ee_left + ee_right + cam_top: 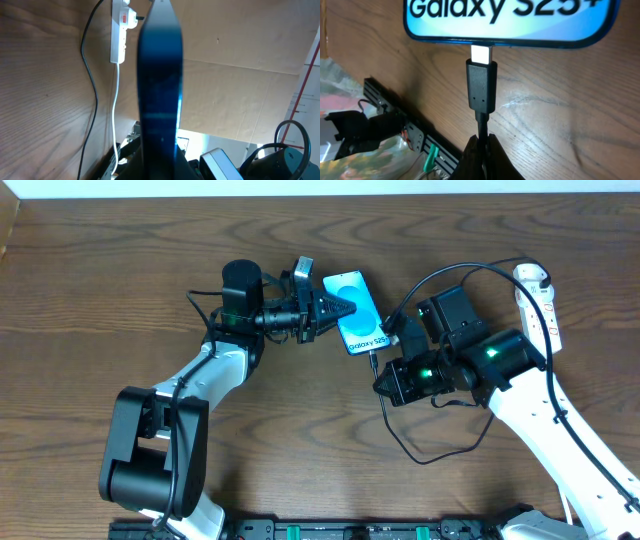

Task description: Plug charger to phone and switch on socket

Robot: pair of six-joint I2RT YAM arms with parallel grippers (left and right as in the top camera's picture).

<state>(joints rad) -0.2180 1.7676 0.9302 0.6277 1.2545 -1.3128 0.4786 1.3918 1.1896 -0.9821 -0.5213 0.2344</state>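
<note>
Two held: phone (354, 310), slim, slippery, upper centre, clamped by left gripper (336, 307); charger (481, 87), stiff plug seemingly part-seated, limp cable pinched by right gripper (481, 150).

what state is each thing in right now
left gripper, shut on phone
right gripper, shut on charger cable just behind the tip
phone, screen lit, held at its side
charger, tip at the phone's port, metal showing, not fully in
socket, adapter plugged in at one end; switch position cannot be told
</note>
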